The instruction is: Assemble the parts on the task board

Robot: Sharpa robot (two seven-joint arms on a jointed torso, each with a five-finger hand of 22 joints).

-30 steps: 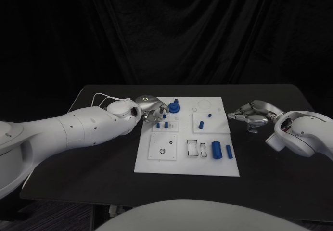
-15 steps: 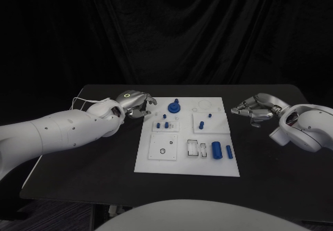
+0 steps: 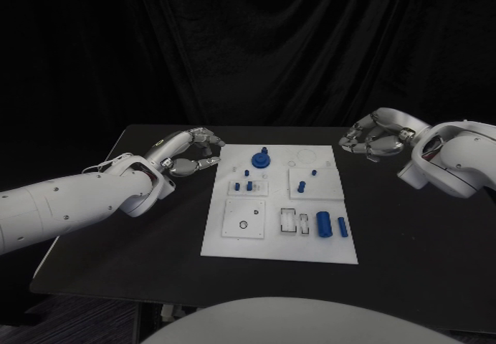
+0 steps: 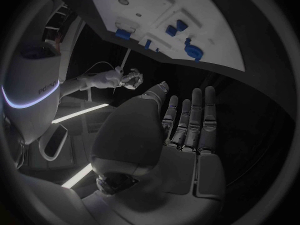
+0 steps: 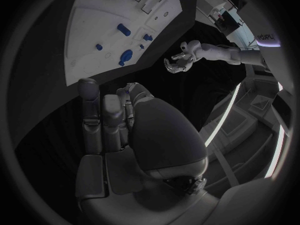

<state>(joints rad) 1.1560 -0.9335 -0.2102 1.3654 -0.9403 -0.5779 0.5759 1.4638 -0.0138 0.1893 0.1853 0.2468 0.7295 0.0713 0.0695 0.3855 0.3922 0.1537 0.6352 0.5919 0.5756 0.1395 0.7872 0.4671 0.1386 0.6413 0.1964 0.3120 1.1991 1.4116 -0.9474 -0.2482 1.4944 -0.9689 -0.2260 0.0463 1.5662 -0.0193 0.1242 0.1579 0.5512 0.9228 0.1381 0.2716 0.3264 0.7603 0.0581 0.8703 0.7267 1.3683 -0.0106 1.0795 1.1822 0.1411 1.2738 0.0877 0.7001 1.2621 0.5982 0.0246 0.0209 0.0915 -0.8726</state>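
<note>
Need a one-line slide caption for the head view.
Left robot hand and right robot hand hover empty off opposite far corners of the task board; blue parts lie on it.

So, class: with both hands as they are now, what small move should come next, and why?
Probably the right hand should come down toward the small blue peg on the white plate at the task board's far right. Both hands hold nothing and sit off the board's far corners, the left hand too, so no part is yet being handled.

Empty left hand (image 4: 181, 135) beside task board (image 4: 206, 40)
</note>
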